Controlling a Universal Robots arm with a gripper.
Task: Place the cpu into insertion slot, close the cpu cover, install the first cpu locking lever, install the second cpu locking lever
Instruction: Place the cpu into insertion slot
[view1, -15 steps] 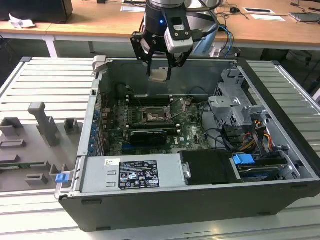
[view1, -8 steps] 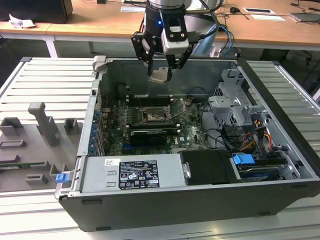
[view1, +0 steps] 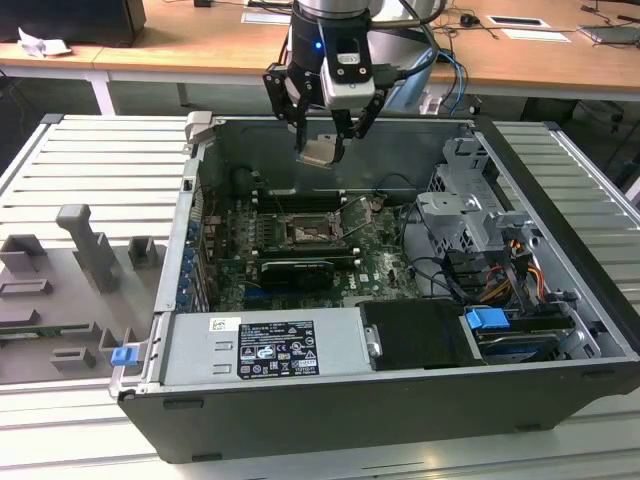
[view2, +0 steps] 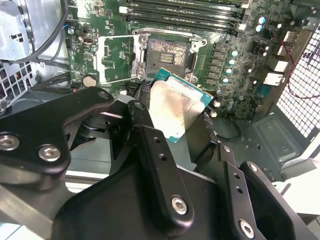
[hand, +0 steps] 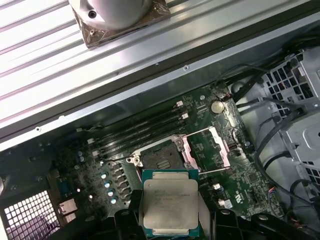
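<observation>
Your gripper (view1: 322, 155) clamps the chip (hand: 170, 202) between its fingers, silver face up, slightly tilted, open socket (hand: 162, 159) below them.

Behind the ribbed grey metal surface (view1: 90, 170) runs a row of pale wooden desks (view1: 200, 45) with a few papers (view1: 520, 21) lying on top.
</observation>
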